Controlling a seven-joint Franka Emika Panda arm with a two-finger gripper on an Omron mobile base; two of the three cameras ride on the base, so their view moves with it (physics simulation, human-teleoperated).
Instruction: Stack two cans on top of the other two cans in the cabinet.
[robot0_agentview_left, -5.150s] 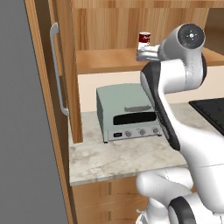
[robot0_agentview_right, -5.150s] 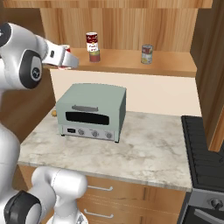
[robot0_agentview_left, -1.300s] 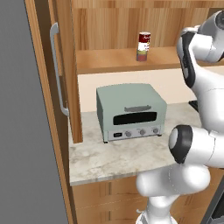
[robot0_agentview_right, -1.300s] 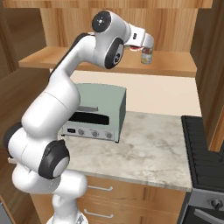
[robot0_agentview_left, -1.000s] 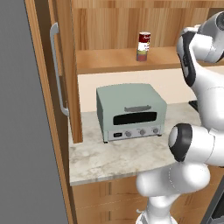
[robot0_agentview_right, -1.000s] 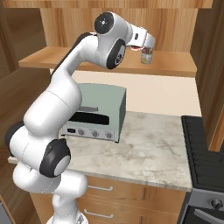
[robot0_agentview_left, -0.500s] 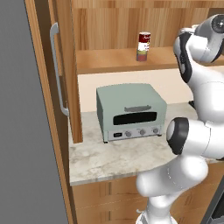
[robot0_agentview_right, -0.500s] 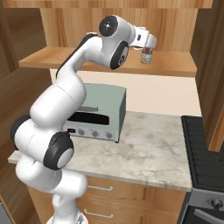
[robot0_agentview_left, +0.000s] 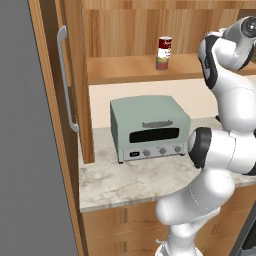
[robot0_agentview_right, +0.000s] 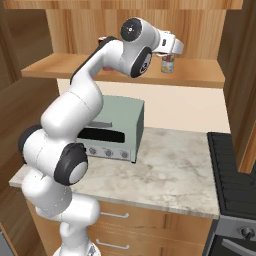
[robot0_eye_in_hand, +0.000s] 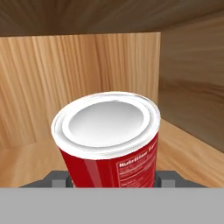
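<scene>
The claw (robot0_agentview_right: 171, 50) is clamped on a small red metal can with silver rims (robot0_eye_in_hand: 111, 144), its two dark fingers (robot0_eye_in_hand: 59, 178) pressed against the can's opposite sides low down, so the can stands upright between them with its shiny lid facing the hand camera. From the right base camera the claw reaches in over the right part of the light-brown wood-grain wall cabinet's plank shelf (robot0_agentview_right: 200, 77), directly above a small greenish-grey metal can with yellow and red label patches (robot0_agentview_right: 168, 63) that stands upright on the shelf; whether the held can touches that can's top I cannot tell. Well to the left on the same shelf, a dark red and white can (robot0_agentview_left: 164, 48) sits stacked on another greenish-grey can (robot0_agentview_left: 162, 63). Below the shelf a grey-green toaster oven (robot0_agentview_left: 150, 126) rests on the marble surface (robot0_agentview_right: 175, 170).
</scene>
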